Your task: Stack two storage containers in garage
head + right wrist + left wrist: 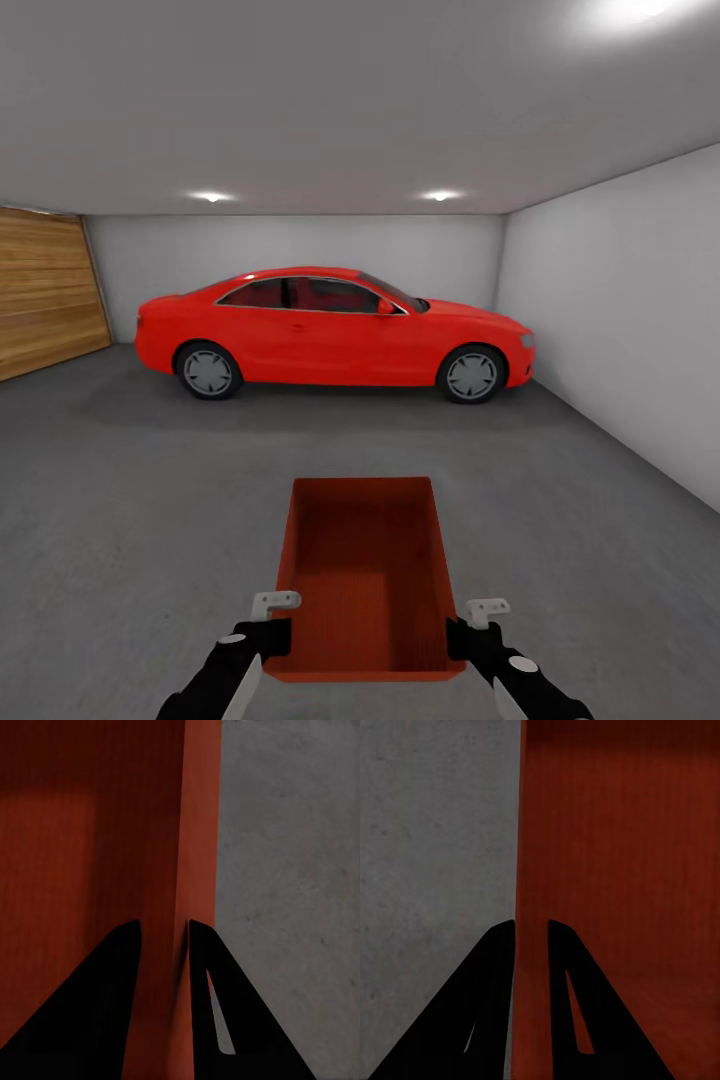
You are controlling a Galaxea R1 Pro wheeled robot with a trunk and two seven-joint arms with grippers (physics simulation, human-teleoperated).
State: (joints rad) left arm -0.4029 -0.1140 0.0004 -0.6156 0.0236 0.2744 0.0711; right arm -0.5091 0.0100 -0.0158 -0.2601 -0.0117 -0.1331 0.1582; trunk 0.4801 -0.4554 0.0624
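Observation:
An orange-red open-top storage container [365, 580] hangs in front of me over the dark grey garage floor [130, 520], held by both arms. My left gripper [272, 637] is shut on its left wall, one finger inside and one outside. My right gripper [462, 638] is shut on its right wall the same way. In the left wrist view the black fingers [499, 982] pinch the thin red wall [607, 855]. The right wrist view has black fingers [202, 975] clamped on the red wall [196, 832]. The container is empty.
A red coupe car [335, 332] stands side-on across the far end of the garage. A white wall [630, 320] runs along the right. A wooden panel door [45, 290] is at the far left. Bare concrete lies between me and the car.

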